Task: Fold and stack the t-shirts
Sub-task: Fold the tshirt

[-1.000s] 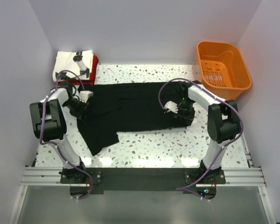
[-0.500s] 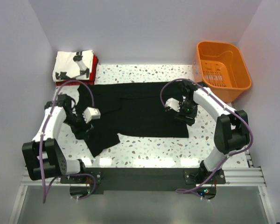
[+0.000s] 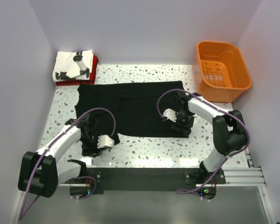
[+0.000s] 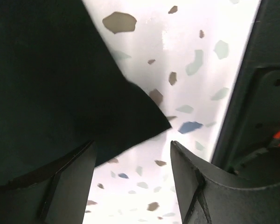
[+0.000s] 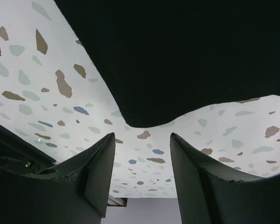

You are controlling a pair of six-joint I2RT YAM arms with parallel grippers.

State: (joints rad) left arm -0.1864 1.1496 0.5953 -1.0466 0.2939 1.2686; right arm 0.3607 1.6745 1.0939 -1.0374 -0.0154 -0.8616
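Now the black t-shirt (image 3: 130,107) lies spread in the middle of the table (image 3: 144,144), and the left gripper (image 4: 131,147) at its 7 o'clock corner and the right gripper (image 5: 142,136) at its 5 o'clock hem both hang with fingers apart and empty, apparently set to pinch those edges for folding.

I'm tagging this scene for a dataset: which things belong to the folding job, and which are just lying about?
Job:
black shirt, spread on the table
white shirt, folded, on top of the stack
red shirt, under the white one

Lying about:
orange basket
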